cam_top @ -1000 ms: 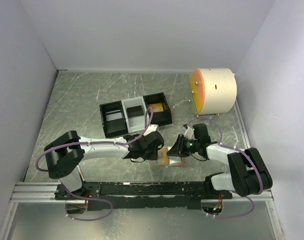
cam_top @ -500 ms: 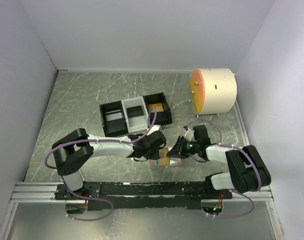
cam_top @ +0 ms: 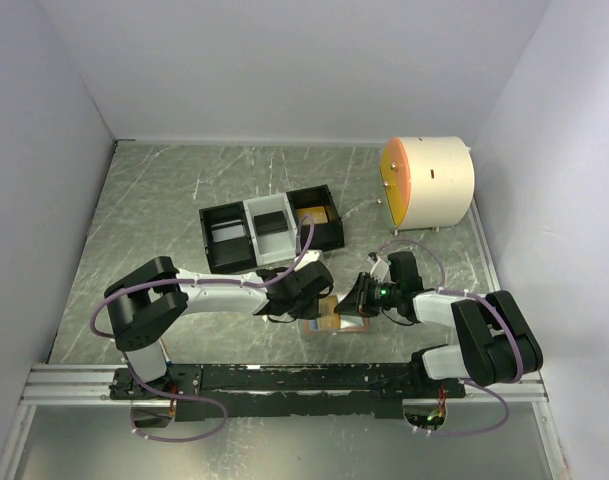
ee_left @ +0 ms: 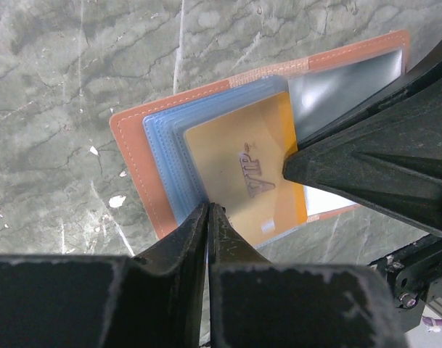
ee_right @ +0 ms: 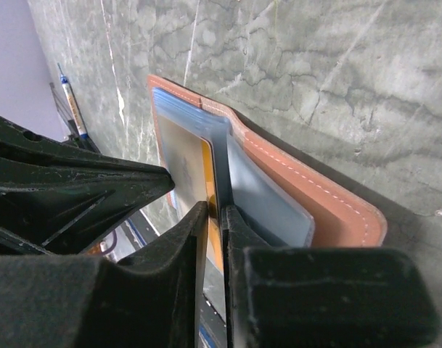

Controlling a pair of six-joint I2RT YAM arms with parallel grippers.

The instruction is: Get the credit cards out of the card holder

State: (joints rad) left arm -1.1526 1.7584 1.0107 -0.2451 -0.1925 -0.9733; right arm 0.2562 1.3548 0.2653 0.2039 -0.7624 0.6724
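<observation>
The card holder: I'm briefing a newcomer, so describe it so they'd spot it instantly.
On the grey marbled table, look just nearer than the black-and-grey three-compartment tray. The card holder lies open there: salmon-pink cover, blue-grey pockets, an orange card showing.

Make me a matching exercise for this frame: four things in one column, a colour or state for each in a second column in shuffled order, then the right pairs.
1. card holder
2. card showing inside it
3. tray
4. round drum

a. cream, with an orange face
b. salmon-pink, lying open
c. black and grey, three compartments
d. gold, lettered VIP

Pairs: 1-b; 2-d; 3-c; 4-a
</observation>
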